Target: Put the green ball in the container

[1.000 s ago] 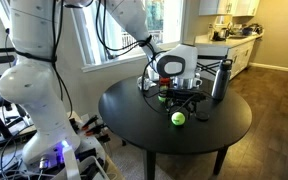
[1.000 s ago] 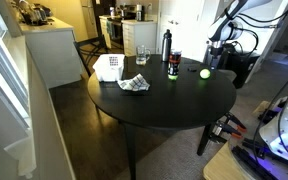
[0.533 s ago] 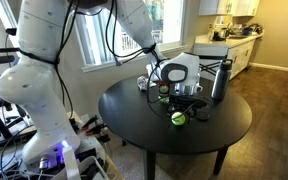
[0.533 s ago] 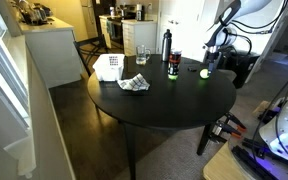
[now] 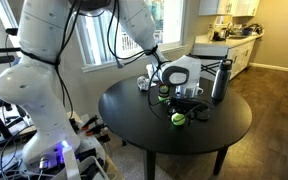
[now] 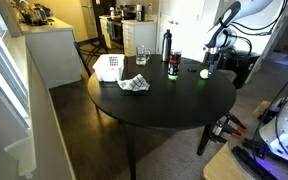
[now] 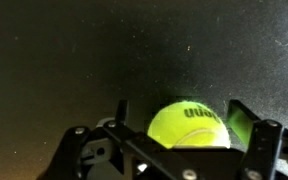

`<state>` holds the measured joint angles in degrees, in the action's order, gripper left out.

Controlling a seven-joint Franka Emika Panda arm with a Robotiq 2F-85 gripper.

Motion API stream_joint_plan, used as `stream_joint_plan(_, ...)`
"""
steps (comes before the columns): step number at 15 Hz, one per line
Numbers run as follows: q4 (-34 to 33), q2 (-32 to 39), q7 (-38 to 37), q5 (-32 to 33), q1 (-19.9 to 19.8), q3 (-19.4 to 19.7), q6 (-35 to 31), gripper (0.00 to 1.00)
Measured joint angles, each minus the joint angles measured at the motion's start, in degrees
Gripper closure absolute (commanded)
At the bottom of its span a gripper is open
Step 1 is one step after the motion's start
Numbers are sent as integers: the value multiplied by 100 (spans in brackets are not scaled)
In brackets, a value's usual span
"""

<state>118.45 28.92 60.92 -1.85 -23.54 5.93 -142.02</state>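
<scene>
The green ball (image 5: 178,118) is a bright yellow-green tennis ball lying on the round black table (image 5: 219,135). It also shows in an exterior view (image 6: 205,72). My gripper (image 5: 187,102) hangs just above it, also seen in an exterior view (image 6: 210,62). In the wrist view the ball (image 7: 189,125) sits between the two spread fingers of the gripper (image 7: 184,128), with a gap on each side. The gripper is open and holds nothing. A small clear container (image 6: 142,54) stands at the far side of the table.
A tall grey flask (image 6: 166,44) and a dark can (image 6: 172,66) stand close to the ball. A white box (image 6: 108,67) and a crumpled cloth (image 6: 134,84) lie further along the table. The flask also shows in an exterior view (image 5: 220,80).
My gripper has come down a little over the ball. The ball has not moved.
</scene>
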Motion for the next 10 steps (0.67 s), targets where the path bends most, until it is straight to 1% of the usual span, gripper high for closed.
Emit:
stream_joint_plan(5,0,0,92,0,-27,-150,-41,0)
stream_joint_plan(6,0,0,93,0,-27,-179,-53,25)
stream_joint_plan(7,0,0,93,0,-26,-203,-59,26)
stream_joint_plan(10,0,2,104,0,-26,-232,-62,46)
